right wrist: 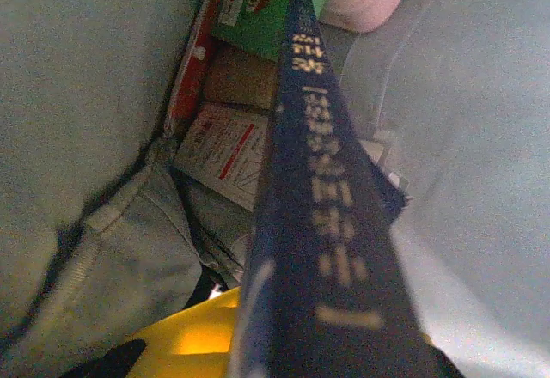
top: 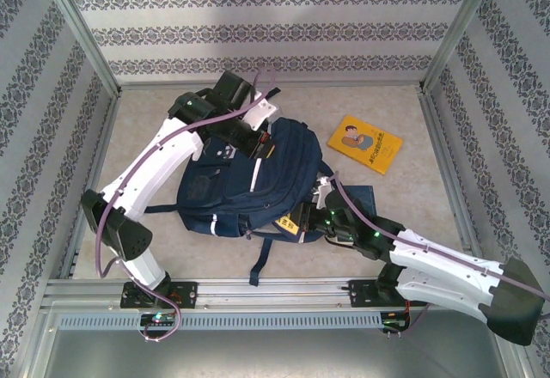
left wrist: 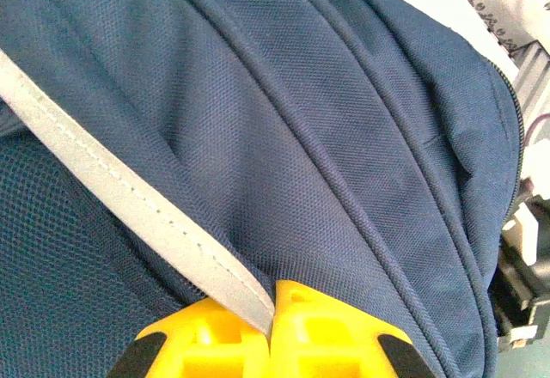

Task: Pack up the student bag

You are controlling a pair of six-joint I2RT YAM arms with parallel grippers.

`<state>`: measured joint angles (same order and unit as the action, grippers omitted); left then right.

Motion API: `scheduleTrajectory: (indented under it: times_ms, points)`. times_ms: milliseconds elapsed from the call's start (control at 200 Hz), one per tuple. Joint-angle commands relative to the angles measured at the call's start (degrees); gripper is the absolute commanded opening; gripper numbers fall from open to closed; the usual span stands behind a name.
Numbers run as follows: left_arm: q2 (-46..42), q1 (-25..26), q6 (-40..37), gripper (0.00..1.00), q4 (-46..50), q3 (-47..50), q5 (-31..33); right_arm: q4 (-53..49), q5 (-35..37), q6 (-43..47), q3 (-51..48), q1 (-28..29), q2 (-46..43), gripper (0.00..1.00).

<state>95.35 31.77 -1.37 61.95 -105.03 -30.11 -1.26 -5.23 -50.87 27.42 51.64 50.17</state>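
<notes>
Soft navy-blue fabric backpack (top: pixel 241 185) sags; left gripper (left wrist: pixel 273 301) pinches its stiffer grey trim (left wrist: pixel 129 180), right gripper (top: pixel 302 221) seemingly clamps a dark-blue book (right wrist: pixel 331 223).

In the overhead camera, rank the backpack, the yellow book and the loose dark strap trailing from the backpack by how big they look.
1. Student bag, by far the largest.
2. Yellow book, clearly smaller.
3. Loose strap, just a thin strip.

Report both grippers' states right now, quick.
Left gripper: shut, pinching the student bag by its grey trim.
Right gripper: shut on a dark-blue book, inside the bag.
</notes>
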Motion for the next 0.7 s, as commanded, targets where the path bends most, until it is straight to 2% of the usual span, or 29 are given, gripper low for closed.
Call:
scheduleTrajectory:
  times_ms: [0, 95, 150, 195, 275, 370, 550, 650, 695]
  points:
    - [-7.88, -3.37, -1.83, 0.0, -11.53, 3.8, -6.89, -4.73, 2.1, 4.12, 3.59, 0.2, -5.78, 0.0]
    - [-11.31, -7.54, 0.67, 0.0, -18.74, 10.26, -15.57, -10.43, 2.66, 6.9, 4.28, -2.7, -11.7, 0.0]
    - [-13.35, -9.61, 2.0, 0.0, -25.43, 14.69, -24.27, -13.08, 0.7, 7.94, 4.68, -5.96, -13.84, 0.0]
    - [-14.91, -10.96, 4.21, 0.0, -32.22, 18.6, -31.4, -15.49, -2.96, 8.62, 5.41, -9.44, -14.34, 0.0]
    - [-15.35, -11.55, 5.91, 0.0, -38.04, 20.79, -36.33, -17.05, -13.68, 8.26, 6.39, -16.58, -13.3, 0.0]
    - [-13.48, -11.74, 3.83, 0.0, -35.26, 18.46, -39.42, -17.14, -22.06, 6.78, 6.81, -23.08, -12.44, 0.0]
    - [-13.2, -12.04, 2.69, 0.0, -33.81, 18.03, -42.21, -19.14, -27.16, 5.7, 8.37, -29.1, -11.99, 0.0]
    - [-13.79, -12.18, 2.61, 0.0, -34.31, 18.59, -43.55, -14.59, -31.46, 2.77, 7.03, -30.84, -11.03, 0.0]
    - [-13.93, -12.18, 2.6, 0.0, -34.36, 18.75, -43.73, -9.47, -35.2, -0.26, 5.76, -31.46, -10.25, 0.0]
